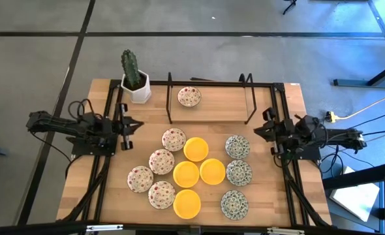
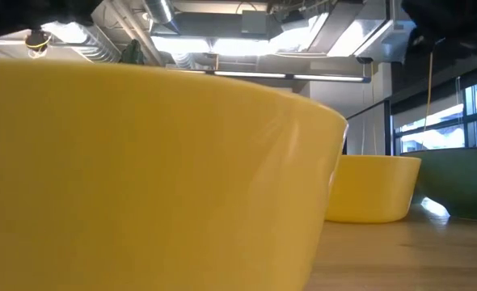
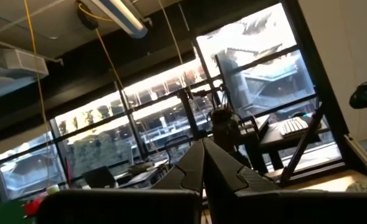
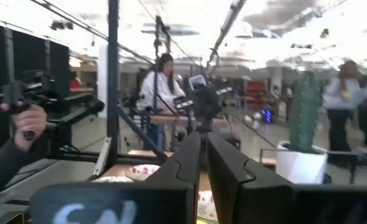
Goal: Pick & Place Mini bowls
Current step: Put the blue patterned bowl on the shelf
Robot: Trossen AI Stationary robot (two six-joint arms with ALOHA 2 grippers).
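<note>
Yellow bowl (image 2: 141, 178) fills your low view, rim right at the lens; a second yellow bowl (image 2: 372, 187) sits behind it. Only your high view gives the layout: red-speckled bowls (image 1: 161, 161) left, yellow centre, green-patterned bowls (image 1: 237, 146) right, grouped by colour in mid-table, probably as pick stock. One speckled bowl (image 1: 189, 97) lies apart inside the black frame (image 1: 209, 83), likely the drop zone. Left gripper (image 1: 128, 133) and right gripper (image 1: 269, 132) both rest at the table edges, fingers together, holding nothing. Right wrist view adds people in the room and the cactus (image 4: 305, 102).
</note>
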